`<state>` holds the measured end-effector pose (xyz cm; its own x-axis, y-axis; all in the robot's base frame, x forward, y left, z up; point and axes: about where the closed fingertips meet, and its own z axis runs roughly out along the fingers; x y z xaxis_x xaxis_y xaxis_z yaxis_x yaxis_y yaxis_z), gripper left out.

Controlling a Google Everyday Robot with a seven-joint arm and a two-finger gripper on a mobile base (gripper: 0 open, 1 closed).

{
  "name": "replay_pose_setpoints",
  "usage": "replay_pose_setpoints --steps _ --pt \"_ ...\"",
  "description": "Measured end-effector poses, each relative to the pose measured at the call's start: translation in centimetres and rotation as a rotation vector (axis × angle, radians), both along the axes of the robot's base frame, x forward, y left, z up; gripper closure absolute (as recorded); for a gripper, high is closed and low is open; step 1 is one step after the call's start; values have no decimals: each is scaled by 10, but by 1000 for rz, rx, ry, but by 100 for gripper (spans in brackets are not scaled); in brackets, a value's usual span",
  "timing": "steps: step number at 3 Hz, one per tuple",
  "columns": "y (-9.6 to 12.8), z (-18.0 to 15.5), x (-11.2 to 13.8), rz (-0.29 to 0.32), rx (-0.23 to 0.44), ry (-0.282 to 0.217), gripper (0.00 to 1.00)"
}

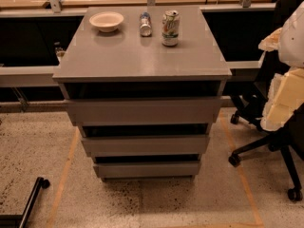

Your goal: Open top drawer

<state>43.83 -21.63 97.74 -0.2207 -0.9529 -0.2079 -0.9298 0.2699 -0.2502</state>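
The top drawer (142, 110) is the widest grey front of the three, right under the cabinet top (142, 56), with a dark gap above it. It looks pushed in. Two narrower grey drawer fronts (145, 145) sit below it. My arm shows pale and cream at the right edge, and my gripper (277, 42) hangs there, to the right of the cabinet and well apart from the drawer.
On the cabinet top are a white bowl (106, 21), a small can (145, 24) and a green and white can (170, 27). A black office chair (266, 141) stands at the right. A black wheeled leg (29, 201) lies at lower left.
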Motion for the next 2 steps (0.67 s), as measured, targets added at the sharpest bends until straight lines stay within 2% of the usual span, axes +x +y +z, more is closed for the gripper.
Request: replay_pose_setpoints --steps 1,2 --pt "0 0 0 0 0 0 0" --pt "0 -12 15 18 36 -29 0"
